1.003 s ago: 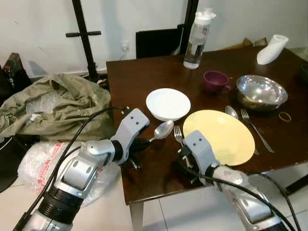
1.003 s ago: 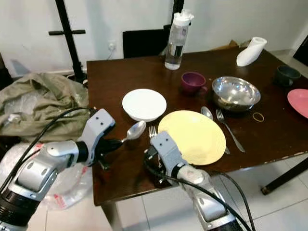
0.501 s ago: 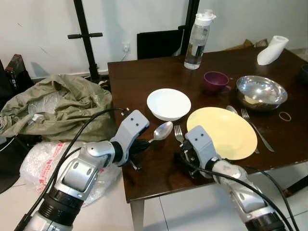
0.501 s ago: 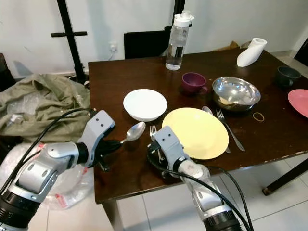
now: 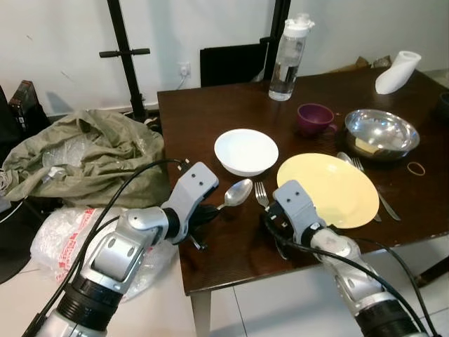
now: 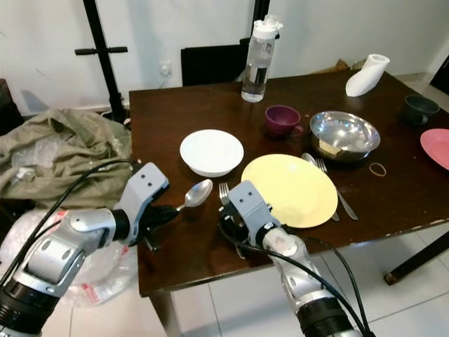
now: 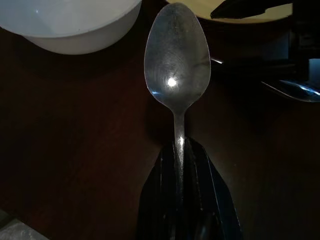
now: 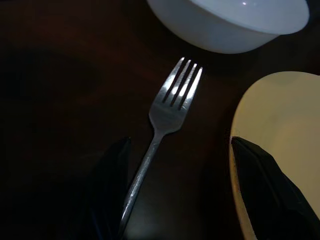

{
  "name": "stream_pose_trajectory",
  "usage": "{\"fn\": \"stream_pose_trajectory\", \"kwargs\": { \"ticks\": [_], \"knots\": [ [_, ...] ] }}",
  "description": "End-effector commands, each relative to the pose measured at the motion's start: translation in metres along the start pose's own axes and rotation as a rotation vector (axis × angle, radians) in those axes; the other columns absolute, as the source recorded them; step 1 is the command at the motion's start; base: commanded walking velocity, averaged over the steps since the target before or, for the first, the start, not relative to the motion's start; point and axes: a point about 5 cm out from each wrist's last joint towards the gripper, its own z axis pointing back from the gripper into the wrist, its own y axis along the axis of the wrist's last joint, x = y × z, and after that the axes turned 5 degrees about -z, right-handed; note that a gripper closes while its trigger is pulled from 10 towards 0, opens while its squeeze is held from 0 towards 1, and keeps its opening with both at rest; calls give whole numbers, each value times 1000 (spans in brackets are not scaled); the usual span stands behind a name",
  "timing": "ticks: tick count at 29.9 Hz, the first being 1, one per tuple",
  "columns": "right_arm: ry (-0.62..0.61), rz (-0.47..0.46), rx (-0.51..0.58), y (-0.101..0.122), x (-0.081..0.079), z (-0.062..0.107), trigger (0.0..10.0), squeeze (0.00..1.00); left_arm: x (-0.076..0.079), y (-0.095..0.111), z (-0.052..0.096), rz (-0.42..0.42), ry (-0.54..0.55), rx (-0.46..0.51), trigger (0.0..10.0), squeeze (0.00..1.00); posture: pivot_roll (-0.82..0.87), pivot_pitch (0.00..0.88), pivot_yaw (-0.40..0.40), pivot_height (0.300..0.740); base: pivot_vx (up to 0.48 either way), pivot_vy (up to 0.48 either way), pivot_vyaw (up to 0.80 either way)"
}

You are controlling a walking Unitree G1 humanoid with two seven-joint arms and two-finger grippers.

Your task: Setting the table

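Note:
My left gripper [image 5: 210, 208] is shut on the handle of a spoon [image 5: 238, 191], whose bowl hovers over the dark wooden table [image 5: 203, 112] just in front of a white bowl [image 5: 245, 151]. In the left wrist view the spoon [image 7: 177, 65] sticks straight out of the closed fingers [image 7: 200, 165]. My right gripper [image 5: 272, 217] is open and low over the table, its fingers either side of a fork's handle [image 8: 172, 100]. One finger [image 8: 260, 175] lies at the rim of the yellow plate [image 5: 330, 189]. The fork [image 5: 261, 194] lies between spoon and plate.
A water bottle [image 5: 289, 60], purple cup [image 5: 314, 117] and steel bowl [image 5: 380, 133] stand further back. Another spoon and fork [image 5: 379, 200] lie partly under the plate's right rim. A pink plate [image 6: 436, 147] is at the right edge. Green cloth [image 5: 84, 154] is piled on the floor at the left.
The yellow plate has slid to the right, onto the second spoon and fork. My right gripper has moved forward along the fork. The left gripper still holds the spoon in place.

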Motion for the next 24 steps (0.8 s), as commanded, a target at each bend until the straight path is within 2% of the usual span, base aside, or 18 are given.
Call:
{"fn": "stream_pose_trajectory", "kwargs": {
  "ticks": [1,5,7,8,9,10,11,12,13,14,15,18,22,24],
  "knots": [
    [15,-81,-148,-37,-7,3,10000,0,5,-6,-1,11,-23,-18,10000,0,-3,188,124,740,0,0,0],
    [22,-117,-151,-39,-8,2,10000,0,5,-6,-1,11,-23,-19,10000,0,-3,188,124,740,0,0,0],
    [99,-294,-163,-41,-17,1,10000,0,5,-6,-1,12,-22,-20,10000,0,1,187,124,740,0,0,0],
    [99,-294,-163,-41,-17,1,10000,0,5,-6,-1,12,-22,-20,10000,0,1,187,124,740,0,0,0],
    [140,-347,-165,-41,-20,1,9020,0,5,-6,-1,12,-22,-21,10000,0,1,187,124,740,0,0,0],
    [175,-374,-175,-42,-23,2,5294,0,5,-6,-1,13,-21,-22,10000,0,1,188,123,740,0,0,0],
    [207,-352,-189,-42,-25,3,3255,0,5,-7,-1,14,-21,-23,10000,0,-1,188,122,740,0,0,0],
    [207,-352,-189,-42,-25,3,3255,0,5,-7,-1,14,-21,-23,10000,0,-1,188,122,740,0,0,0],
    [232,-317,-207,-44,-27,5,2353,0,5,-7,-1,15,-20,-23,10000,0,-2,189,121,740,0,0,0],
    [256,-257,-228,-46,-28,7,0,0,5,-7,-1,16,-20,-24,10000,0,-4,190,120,740,0,0,0],
    [256,-257,-228,-46,-28,7,0,0,5,-7,-1,16,-20,-24,10000,0,-4,190,120,740,0,0,0],
    [298,-161,-260,-50,-29,9,0,0,6,-8,-2,18,-19,-24,10000,0,-6,190,119,740,0,0,0],
    [308,-168,-257,-49,-30,9,0,0,6,-8,-2,19,-19,-25,10000,0,-6,190,119,740,0,0,0],
    [326,-216,-233,-43,-32,8,0,0,6,-8,-2,19,-16,-26,10000,0,-6,190,119,740,0,0,0]
  ]
}}
